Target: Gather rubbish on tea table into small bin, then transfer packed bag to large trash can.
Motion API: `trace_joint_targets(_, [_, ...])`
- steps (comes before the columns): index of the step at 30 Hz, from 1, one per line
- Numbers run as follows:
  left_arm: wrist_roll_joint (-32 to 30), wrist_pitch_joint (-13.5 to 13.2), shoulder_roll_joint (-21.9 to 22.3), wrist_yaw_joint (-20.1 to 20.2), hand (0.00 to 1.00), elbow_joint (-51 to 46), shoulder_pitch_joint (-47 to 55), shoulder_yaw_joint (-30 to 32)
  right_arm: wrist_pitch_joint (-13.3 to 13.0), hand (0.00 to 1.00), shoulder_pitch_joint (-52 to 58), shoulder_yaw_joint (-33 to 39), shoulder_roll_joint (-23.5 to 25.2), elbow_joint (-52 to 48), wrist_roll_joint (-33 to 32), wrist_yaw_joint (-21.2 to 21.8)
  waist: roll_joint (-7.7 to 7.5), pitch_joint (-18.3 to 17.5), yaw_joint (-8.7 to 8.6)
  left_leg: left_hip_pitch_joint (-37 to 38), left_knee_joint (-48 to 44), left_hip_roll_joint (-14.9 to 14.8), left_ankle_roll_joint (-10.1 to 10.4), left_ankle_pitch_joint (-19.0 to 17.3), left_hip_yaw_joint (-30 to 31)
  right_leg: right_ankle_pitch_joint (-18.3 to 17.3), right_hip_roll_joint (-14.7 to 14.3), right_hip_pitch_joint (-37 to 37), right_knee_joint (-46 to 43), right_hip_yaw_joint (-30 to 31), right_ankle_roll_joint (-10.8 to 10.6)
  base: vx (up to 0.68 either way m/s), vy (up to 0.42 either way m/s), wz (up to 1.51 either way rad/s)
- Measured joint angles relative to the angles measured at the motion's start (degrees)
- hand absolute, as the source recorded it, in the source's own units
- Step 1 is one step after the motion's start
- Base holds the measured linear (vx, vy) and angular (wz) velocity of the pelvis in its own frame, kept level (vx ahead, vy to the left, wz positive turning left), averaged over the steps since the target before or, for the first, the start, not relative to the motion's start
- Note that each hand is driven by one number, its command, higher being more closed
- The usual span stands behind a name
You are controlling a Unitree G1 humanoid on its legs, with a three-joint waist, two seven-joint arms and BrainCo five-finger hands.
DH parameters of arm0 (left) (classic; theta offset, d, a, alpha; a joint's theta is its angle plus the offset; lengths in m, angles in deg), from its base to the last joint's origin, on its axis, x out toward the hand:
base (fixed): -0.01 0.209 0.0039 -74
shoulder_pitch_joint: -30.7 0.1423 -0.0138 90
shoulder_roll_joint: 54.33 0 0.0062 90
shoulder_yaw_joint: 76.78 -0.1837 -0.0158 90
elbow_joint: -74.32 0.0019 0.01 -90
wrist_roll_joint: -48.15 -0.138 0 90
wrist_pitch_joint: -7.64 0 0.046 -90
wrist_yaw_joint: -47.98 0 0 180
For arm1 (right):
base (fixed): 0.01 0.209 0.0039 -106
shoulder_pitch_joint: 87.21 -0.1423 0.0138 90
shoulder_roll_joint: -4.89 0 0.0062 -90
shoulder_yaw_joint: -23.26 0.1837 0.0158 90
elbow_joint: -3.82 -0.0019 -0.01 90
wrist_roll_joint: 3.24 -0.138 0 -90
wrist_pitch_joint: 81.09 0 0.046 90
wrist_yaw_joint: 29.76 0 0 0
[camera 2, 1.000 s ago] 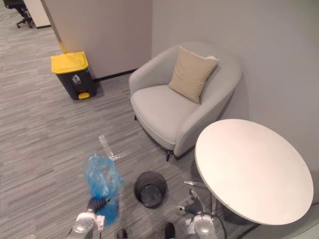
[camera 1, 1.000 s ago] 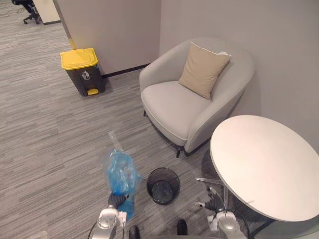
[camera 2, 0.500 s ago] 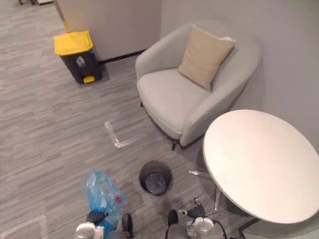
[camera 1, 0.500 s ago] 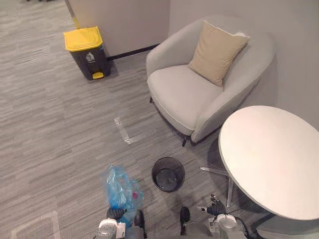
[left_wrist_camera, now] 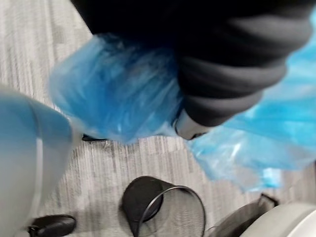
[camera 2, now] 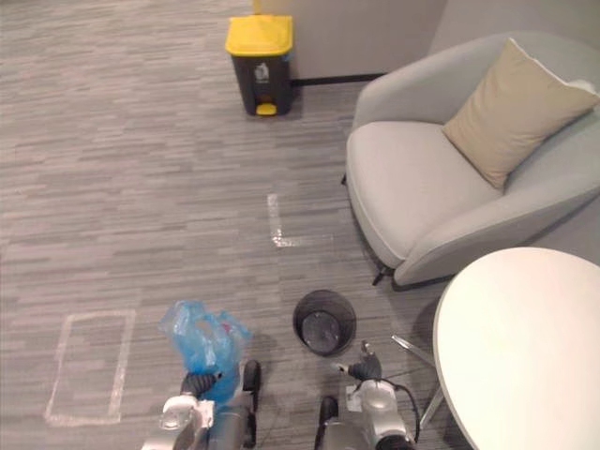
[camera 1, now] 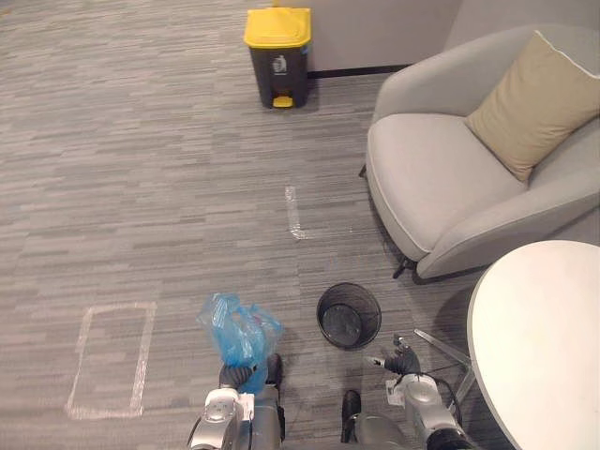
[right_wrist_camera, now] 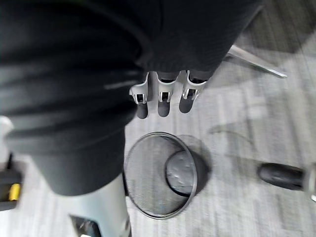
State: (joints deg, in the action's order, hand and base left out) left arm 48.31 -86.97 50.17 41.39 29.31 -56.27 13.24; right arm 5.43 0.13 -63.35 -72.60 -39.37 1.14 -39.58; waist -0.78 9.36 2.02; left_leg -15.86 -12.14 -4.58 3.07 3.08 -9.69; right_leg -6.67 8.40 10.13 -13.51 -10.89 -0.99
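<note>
At the far left of the floor lies a taped rectangle (camera 1: 111,359), with nothing on it. Just right of it the left hand (camera 1: 232,377) is closed around the gathered neck of the blue bag (camera 1: 239,330), which bulges above the fist and is carried clear of the floor; something reddish shows through the plastic. In the left wrist view the blue film billows around the dark cover. Farther on, far across the floor by the wall, stands the large trash can (camera 1: 278,42) with its yellow lid down, and a taped L-mark (camera 1: 295,214) lies on the floor between it and the robot. Right of the bag sits the small bin (camera 1: 349,316), a black wire basket, upright and without a liner. Beside it the right hand (camera 1: 401,361) hangs low with its fingers (right_wrist_camera: 158,101) loose and straight, holding nothing. At the right are the armchair (camera 1: 441,178) with its cushion (camera 1: 534,94) and the edge of the round tabletop (camera 1: 544,337). The gathering looks finished and the carry to the large trash can seems to be the step in hand. The next move calls for walking past the L-mark while keeping the grip firm, then getting the lid open, probably by the pedal at the can's foot, since the free hand is the only spare one.
</note>
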Motion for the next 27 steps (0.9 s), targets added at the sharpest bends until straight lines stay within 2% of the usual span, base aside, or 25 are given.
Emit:
trace_joint_targets(1, [0.01,-0.03,0.15,0.01,1.00,-0.02,0.00,-0.09,-0.04,0.00,0.45,0.04,-0.09,-0.81,0.00,-0.08,-0.28,-0.01,-0.33,0.26,-3.94,-0.22,-0.16,-2.69,-1.38,0.19,1.08,-0.24,0.15,-1.00,-0.31,-0.16,0.057,0.80])
trace_joint_targets(2, [0.01,-0.07,0.15,0.00,1.00,-0.06,-0.26,-0.82,-0.08,0.00,1.19,0.51,-0.35,-0.68,0.03,-0.16,-0.21,-0.30,-0.85,1.50,-8.06,-1.69,0.02,-6.30,-3.70,0.94,2.34,-0.32,0.86,-2.68,-1.29,-0.18,0.138,0.88])
trace_joint_targets(3, [0.01,-0.06,0.20,0.01,1.00,-0.13,-0.29,-1.24,0.03,0.00,1.70,0.70,-0.73,-0.23,0.06,-0.20,0.59,-0.51,-1.35,3.52,-8.52,-3.58,0.27,-8.99,-5.73,1.70,2.59,-0.22,1.59,-3.93,-2.26,-0.13,0.169,0.73])
trace_joint_targets(4, [0.02,-0.06,0.20,0.01,1.00,-0.07,-0.28,-1.23,0.04,0.00,1.77,0.81,-0.81,0.05,0.06,-0.17,1.37,-0.74,-1.46,4.49,-7.46,-4.08,0.73,-9.75,-6.22,1.91,2.44,-0.29,2.04,-4.34,-2.63,-0.10,0.218,0.50])
trace_joint_targets(5, [0.01,-0.05,-0.07,-0.05,1.00,0.27,-0.33,-1.20,0.06,0.00,1.46,0.97,-1.26,1.29,0.03,-0.16,2.35,-0.68,-1.47,6.74,-1.63,-3.84,1.96,-11.56,-7.09,2.81,1.67,-0.28,3.28,-4.38,-3.78,-0.08,0.219,0.33])
trace_joint_targets(6, [-0.02,0.13,-0.98,-0.07,1.00,0.94,-0.79,-1.32,0.32,0.00,1.23,0.96,-0.11,2.61,0.01,0.04,1.05,-0.63,-1.37,7.20,1.10,-2.23,1.64,-10.19,-6.90,4.41,2.33,-1.29,5.61,-4.42,-4.32,-0.07,0.208,0.33])
trace_joint_targets(8, [-0.02,0.21,-2.87,-0.11,1.00,1.37,-0.04,-1.94,0.33,0.00,1.66,1.02,1.25,3.80,0.02,0.16,-0.32,-1.03,-1.57,8.61,4.00,0.52,0.41,-8.43,-5.78,6.35,3.48,-3.76,9.70,-4.29,-5.47,-0.02,0.178,0.41])
trace_joint_targets(10, [-0.03,0.22,-3.79,-0.48,1.00,1.42,-0.20,-2.49,0.41,0.00,1.58,1.02,1.16,4.19,0.04,0.17,-0.42,-1.10,-1.65,8.60,4.03,2.33,-0.20,-8.27,-4.49,7.07,4.72,-5.33,10.87,-4.37,-6.17,-0.01,0.180,0.46])
trace_joint_targets(14, [-0.08,0.24,-5.39,-0.88,1.00,1.88,0.12,-2.04,0.59,0.00,0.33,1.05,1.20,4.77,0.18,0.23,-0.51,-1.15,-1.41,7.99,3.81,3.29,-0.92,-8.45,-3.98,7.10,5.13,-5.37,11.37,-4.34,-6.15,-0.01,0.066,0.14])
trace_joint_targets(17, [-0.08,0.28,-5.48,-0.90,1.00,2.92,0.79,-1.51,0.82,0.00,-0.76,2.09,1.21,6.68,0.26,0.28,-0.63,-1.07,-1.12,7.81,1.11,3.20,-1.31,-11.06,-3.84,5.93,5.15,-6.13,10.63,-4.42,-6.72,0.04,0.005,-0.02])
trace_joint_targets(18, [-0.09,0.32,-5.37,-0.87,1.00,3.03,1.84,-1.44,0.86,0.00,-0.57,2.25,1.10,6.94,0.26,0.28,-0.66,-1.04,-1.23,7.42,-1.74,2.99,-1.44,-13.62,-3.55,3.35,5.75,-5.72,7.27,-4.31,-7.26,0.06,0.017,-0.03])
trace_joint_targets(19, [-0.08,0.31,-5.38,-0.87,1.00,3.00,2.14,-1.42,0.86,0.00,-0.41,2.37,1.08,6.94,0.27,0.28,-0.68,-1.08,-1.34,6.88,-2.93,3.00,-1.59,-14.51,-3.36,2.27,6.10,-5.33,5.61,-4.30,-7.53,0.07,0.043,0.10])
trace_joint_targets(21, [-0.08,0.32,-5.64,-0.86,1.00,2.97,2.16,-1.15,0.97,0.00,0.47,3.31,1.04,6.93,0.32,0.28,-1.26,-1.31,-1.75,5.71,-7.02,3.88,-1.95,-17.66,-1.55,-2.17,8.12,-3.18,-1.90,-4.33,-8.18,0.18,0.063,0.37])
trace_joint_targets(22, [-0.06,0.36,-5.68,-0.92,1.00,2.98,1.97,-1.14,1.34,0.00,0.62,3.31,0.72,7.01,0.38,0.31,-1.40,-1.03,-1.88,6.01,-7.35,4.32,-2.81,-18.81,-0.35,-2.11,9.57,-0.04,-10.43,-3.29,-7.59,0.32,0.100,0.48])
trace_joint_targets(23, [-0.03,0.36,-5.75,-0.88,1.00,2.90,1.38,-1.02,1.44,0.00,0.65,3.29,0.66,7.10,0.45,0.31,-0.79,-0.57,-2.08,7.40,-6.94,4.24,-2.81,-18.92,0.90,-1.45,9.71,4.75,-20.12,-0.68,-4.03,0.25,0.077,0.39])
trace_joint_targets(24, [-0.03,0.37,-5.82,-0.91,1.00,2.92,1.39,-0.98,1.44,0.00,0.69,3.25,0.67,7.25,0.52,0.31,-0.56,-0.40,-2.14,8.11,-6.85,3.62,-2.84,-18.97,1.31,-2.57,9.12,5.90,-22.54,0.27,-3.52,0.21,0.035,0.31])
trace_joint_targets(25, [-0.01,0.37,-6.07,-0.92,1.00,2.93,1.38,-1.00,1.41,0.00,0.60,2.92,0.92,7.94,0.63,0.46,-0.16,-0.10,-2.59,9.34,-6.40,2.79,-3.02,-19.41,1.71,-5.03,7.22,7.08,-23.69,0.84,-3.58,0.24,-0.050,0.28])
trace_joint_targets(26, [0.00,0.37,-6.59,-0.96,1.00,2.96,1.12,-0.74,1.42,0.00,0.48,2.20,1.07,8.36,0.63,0.63,-0.47,-0.03,-2.57,11.82,-4.73,2.08,-2.84,-19.80,2.25,-6.66,3.89,8.56,-22.58,0.15,-3.01,0.39,-0.095,0.32])
trace_joint_targets(27, [-0.01,0.37,-6.70,-0.94,1.00,3.00,0.87,-0.06,1.42,0.00,0.41,2.05,0.98,8.37,0.65,0.70,-0.62,0.12,-2.67,14.93,-2.31,1.72,-2.71,-19.77,2.46,-6.43,1.07,9.80,-19.75,-1.40,-2.37,0.36,-0.099,0.25])
